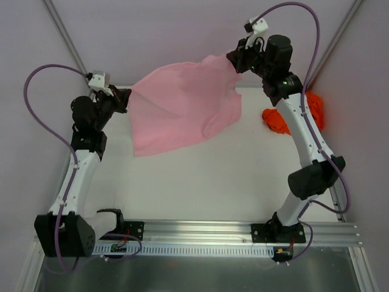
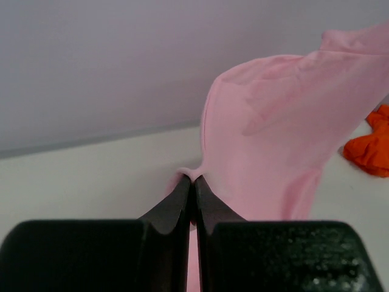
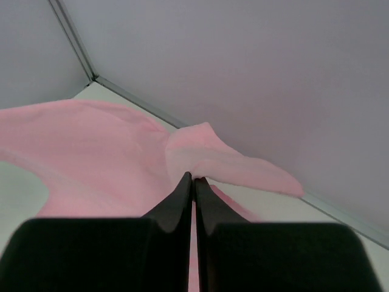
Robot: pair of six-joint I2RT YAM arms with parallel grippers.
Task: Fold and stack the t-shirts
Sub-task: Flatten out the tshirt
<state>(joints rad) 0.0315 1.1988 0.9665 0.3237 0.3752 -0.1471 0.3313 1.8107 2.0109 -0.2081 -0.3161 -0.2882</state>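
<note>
Hanging stretched above the desk (image 1: 200,182), the pink t-shirt (image 1: 182,106) is pinched at opposite edges by the left hand (image 1: 126,97) and right hand (image 1: 234,59), both clamped tight; its hem perhaps brushes the surface. The orange-red t-shirt (image 1: 278,120) lies crumpled at right.

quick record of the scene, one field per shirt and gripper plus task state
pink t-shirt: held up and spread between both grippers, lower part hanging toward the table
left gripper: shut on one edge of the pink t-shirt
right gripper: shut on the opposite side of the pink t-shirt
orange-red t-shirt: crumpled on the table at the far right, untouched
task state: neither shirt folded, nothing stacked
</note>
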